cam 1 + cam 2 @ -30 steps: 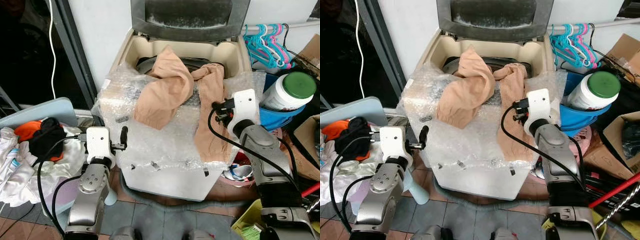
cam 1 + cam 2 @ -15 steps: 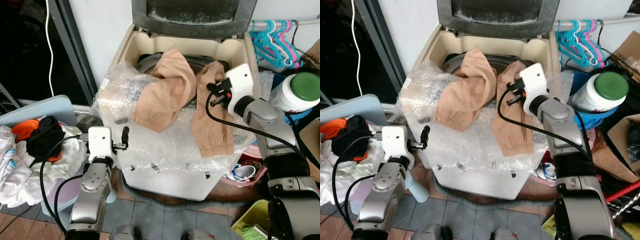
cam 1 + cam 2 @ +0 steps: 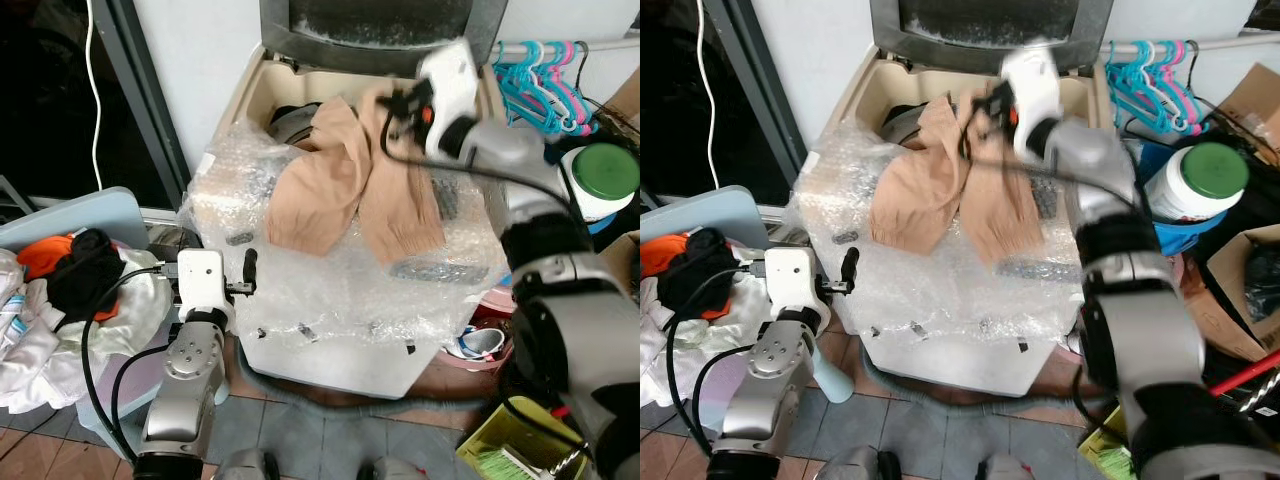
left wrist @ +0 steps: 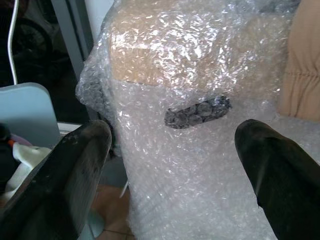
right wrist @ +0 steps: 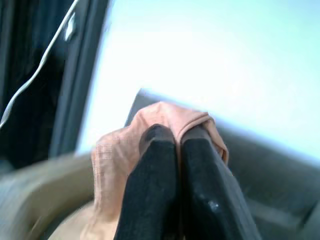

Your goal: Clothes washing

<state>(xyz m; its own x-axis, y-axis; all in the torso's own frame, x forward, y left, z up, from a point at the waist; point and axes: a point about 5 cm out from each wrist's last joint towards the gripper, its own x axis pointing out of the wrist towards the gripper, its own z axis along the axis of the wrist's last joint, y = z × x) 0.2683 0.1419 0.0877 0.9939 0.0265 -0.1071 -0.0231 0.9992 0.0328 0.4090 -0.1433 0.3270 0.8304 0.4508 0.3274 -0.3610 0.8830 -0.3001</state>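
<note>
The right gripper (image 3: 385, 98) is raised over the open top-loading washing machine (image 3: 262, 85), jaws pressed together and pinching a fold of a peach-coloured garment (image 3: 345, 180), as the right wrist view (image 5: 150, 125) confirms. The rest of the garment drapes from the drum opening across the bubble wrap (image 3: 340, 280) covering the machine's front. At 9 o'clock from the machine, the left gripper (image 3: 248, 272) hovers beside the wrapped corner, jaws spread and holding nothing. A pile of laundry (image 3: 60, 290) lies at the far 9 o'clock side. At 3 o'clock sit a white jar with a green lid (image 3: 603, 180) and teal and pink hangers (image 3: 545, 85).
</note>
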